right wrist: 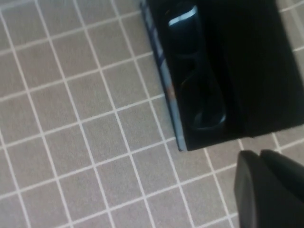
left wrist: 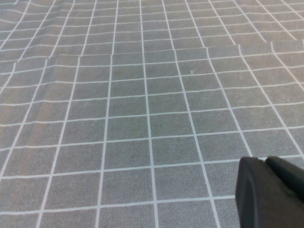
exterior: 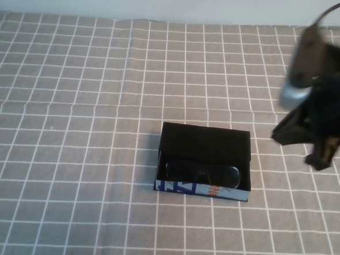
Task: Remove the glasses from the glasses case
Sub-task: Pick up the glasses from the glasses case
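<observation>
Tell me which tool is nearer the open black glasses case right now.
Right. The right tool hangs just off the right side of the open black glasses case, apart from it. The left tool is over bare checked cloth, outside the high view.

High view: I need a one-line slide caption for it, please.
Open glasses case holding the black glasses on a checked tablecloth, right gripper hovering to its right; left gripper out of frame.

A grey-brown white-gridded tablecloth meets a pale wall behind.
</observation>
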Tool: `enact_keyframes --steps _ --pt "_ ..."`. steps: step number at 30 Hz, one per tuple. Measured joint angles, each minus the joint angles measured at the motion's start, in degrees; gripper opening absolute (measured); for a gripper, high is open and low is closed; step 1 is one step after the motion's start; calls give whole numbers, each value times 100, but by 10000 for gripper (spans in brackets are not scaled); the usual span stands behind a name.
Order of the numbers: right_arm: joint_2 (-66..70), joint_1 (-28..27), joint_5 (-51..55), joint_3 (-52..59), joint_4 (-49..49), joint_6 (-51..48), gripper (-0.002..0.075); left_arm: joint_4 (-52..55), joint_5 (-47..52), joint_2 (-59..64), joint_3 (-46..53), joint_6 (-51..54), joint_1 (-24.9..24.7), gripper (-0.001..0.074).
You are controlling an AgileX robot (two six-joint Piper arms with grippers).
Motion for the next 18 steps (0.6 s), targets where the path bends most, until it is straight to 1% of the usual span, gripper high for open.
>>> enact_keyframes --steps 4,7,9,11,16,18 --pt "771 504 4 -348 -459 0 -17 0 2 0 0 0 0 -5" --pt "1311 773 -19 -571 -645 0 -15 0 2 0 0 0 0 -5" --pt "1608 918 -108 -703 -693 0 0 0 2 0 0 0 0 -5" --pt "1870 1063 -244 -819 -722 0 51 0 2 0 0 0 0 -5" --pt "2461 1319 -655 -978 -736 0 286 0 2 0 0 0 0 -4" --pt "2615 1375 -787 -1002 -760 0 340 0 2 0 0 0 0 -5"
